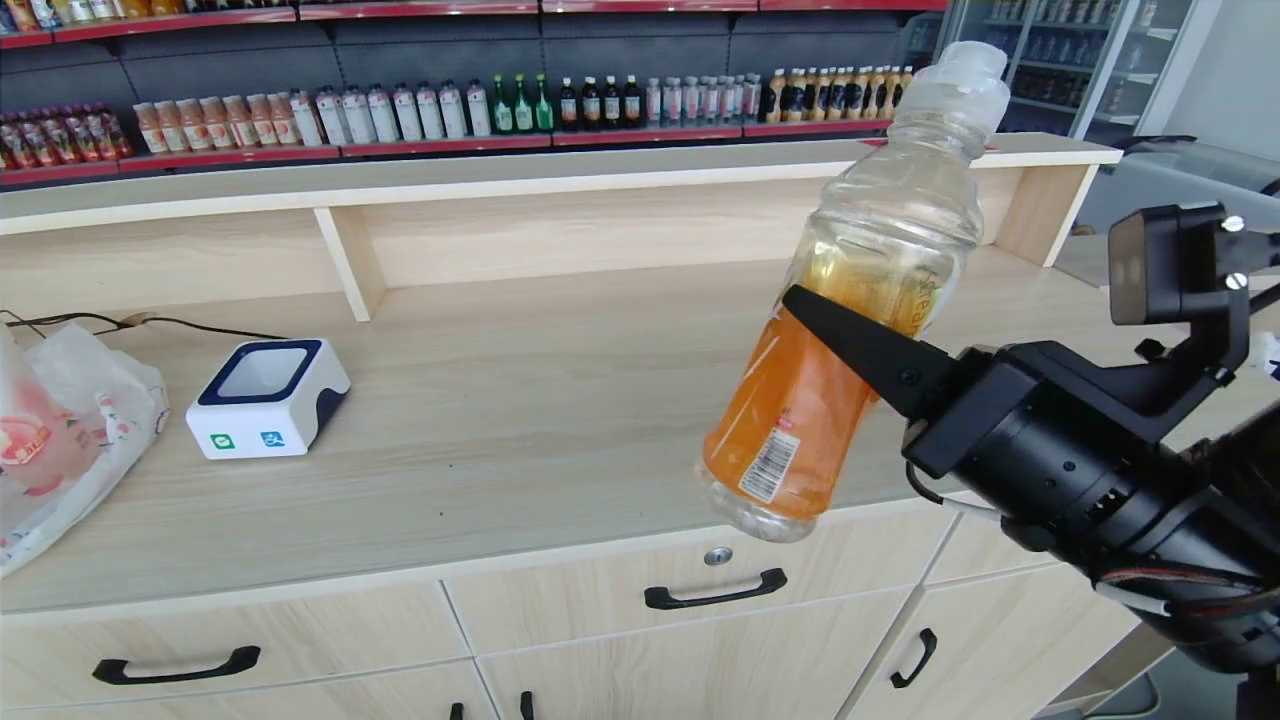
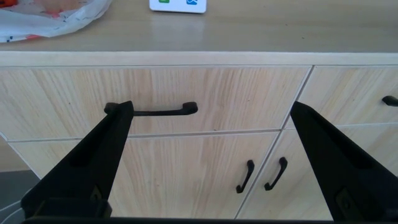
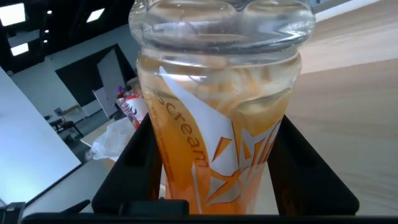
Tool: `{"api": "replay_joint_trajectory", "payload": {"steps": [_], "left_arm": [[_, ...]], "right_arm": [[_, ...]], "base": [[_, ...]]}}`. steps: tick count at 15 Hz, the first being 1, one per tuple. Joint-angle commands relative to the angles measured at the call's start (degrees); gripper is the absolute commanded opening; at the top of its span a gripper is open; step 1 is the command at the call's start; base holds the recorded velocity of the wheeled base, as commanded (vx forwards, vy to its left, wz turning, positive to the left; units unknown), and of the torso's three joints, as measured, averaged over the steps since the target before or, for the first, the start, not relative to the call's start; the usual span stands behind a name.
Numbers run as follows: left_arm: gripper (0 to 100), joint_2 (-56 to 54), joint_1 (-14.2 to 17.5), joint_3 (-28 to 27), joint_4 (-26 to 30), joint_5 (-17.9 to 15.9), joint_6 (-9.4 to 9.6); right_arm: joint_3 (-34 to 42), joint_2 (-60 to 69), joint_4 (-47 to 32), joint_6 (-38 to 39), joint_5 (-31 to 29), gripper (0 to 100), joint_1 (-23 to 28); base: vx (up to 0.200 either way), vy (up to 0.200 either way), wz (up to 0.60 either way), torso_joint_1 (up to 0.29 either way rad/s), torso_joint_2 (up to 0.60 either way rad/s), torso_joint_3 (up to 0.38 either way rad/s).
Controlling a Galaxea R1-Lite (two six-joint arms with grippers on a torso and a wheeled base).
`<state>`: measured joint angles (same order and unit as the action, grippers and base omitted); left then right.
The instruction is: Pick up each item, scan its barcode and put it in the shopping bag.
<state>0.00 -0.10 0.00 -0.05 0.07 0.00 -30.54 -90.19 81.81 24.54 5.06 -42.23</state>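
Clamped askew in the right gripper [image 1: 858,312], a clear plastic bottle of orange drink [image 1: 800,420] may slip swinging toward the white scanner [image 1: 268,398]; left gripper [image 2: 208,158] gapes empty.

Light wood counter [image 1: 520,420]. Raised wooden ledge [image 1: 500,175] along counter's far side. Thin black cable [image 1: 150,322] on counter, far left. Drawers [image 1: 600,640] with black handles [image 1: 715,592] below counter's front edge, round lock [image 1: 717,556] on middle one. Red-edged store shelves [image 1: 450,145] of bottles behind counter.

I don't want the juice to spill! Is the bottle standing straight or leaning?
Leaning. The bottle, clamped in the right gripper, slants in the air: its cap sits higher and farther right than its base.
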Motion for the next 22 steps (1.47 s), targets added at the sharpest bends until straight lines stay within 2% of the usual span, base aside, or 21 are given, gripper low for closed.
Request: {"api": "replay_joint_trajectory", "payload": {"steps": [1,3,4,7,9,12,16,22], "left_arm": [[100,0.0,0.01,0.0,-0.04,0.01,0.0],[100,0.0,0.01,0.0,-0.04,0.01,0.0],[100,0.0,0.01,0.0,0.05,0.01,0.0],[100,0.0,0.01,0.0,-0.04,0.01,0.0],[100,0.0,0.01,0.0,-0.04,0.01,0.0],[100,0.0,0.01,0.0,0.05,0.01,0.0],[100,0.0,0.01,0.0,-0.04,0.01,0.0],[100,0.0,0.01,0.0,-0.04,0.01,0.0]], "right_arm": [[3.2,-0.25,2.21,0.77,0.83,0,-1.8],[5.31,-0.34,5.9,2.27,0.92,0,-5.94],[5.14,-0.52,6.26,3.67,0.92,0,-6.38],[1.53,-2.71,7.13,5.43,4.7,0,-5.67],[-2.07,-4.3,8.19,5.69,4.7,0,-7.61],[-2.69,-4.03,8.19,6.13,4.96,0,-8.66],[-5.76,-2.19,8.19,12.73,5.93,0,-8.66],[-7.43,-3.42,8.19,13.34,5.93,0,-9.54]], "base": [[0.0,0.0,0.0,0.0,0.0,0.0],[0.0,0.0,0.0,0.0,0.0,0.0],[0.0,0.0,0.0,0.0,0.0,0.0],[0.0,0.0,0.0,0.0,0.0,0.0],[0.0,0.0,0.0,0.0,0.0,0.0],[0.0,0.0,0.0,0.0,0.0,0.0],[0.0,0.0,0.0,0.0,0.0,0.0],[0.0,0.0,0.0,0.0,0.0,0.0]]}}
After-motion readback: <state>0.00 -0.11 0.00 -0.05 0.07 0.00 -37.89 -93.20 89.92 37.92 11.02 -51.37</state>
